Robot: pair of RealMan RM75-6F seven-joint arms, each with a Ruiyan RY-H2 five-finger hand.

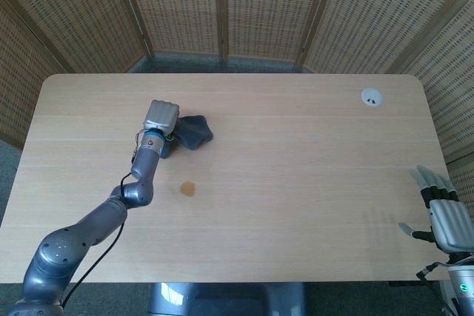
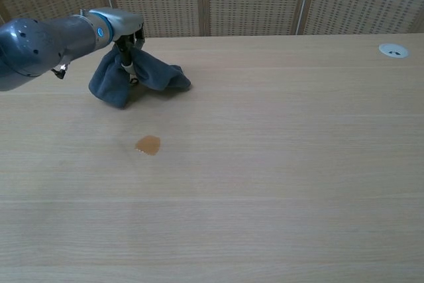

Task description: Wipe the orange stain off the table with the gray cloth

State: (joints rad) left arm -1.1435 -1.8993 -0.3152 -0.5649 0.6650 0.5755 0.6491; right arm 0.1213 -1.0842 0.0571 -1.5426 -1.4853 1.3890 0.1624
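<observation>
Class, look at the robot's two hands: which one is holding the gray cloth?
The left hand. It grips the gray cloth, bunched and partly lifted off the table, while the right hand is held open above the table's near right edge, holding nothing.

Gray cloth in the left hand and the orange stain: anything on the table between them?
Nothing: only bare wooden table lies between the gray cloth and the orange stain, clearest in the chest view.
</observation>
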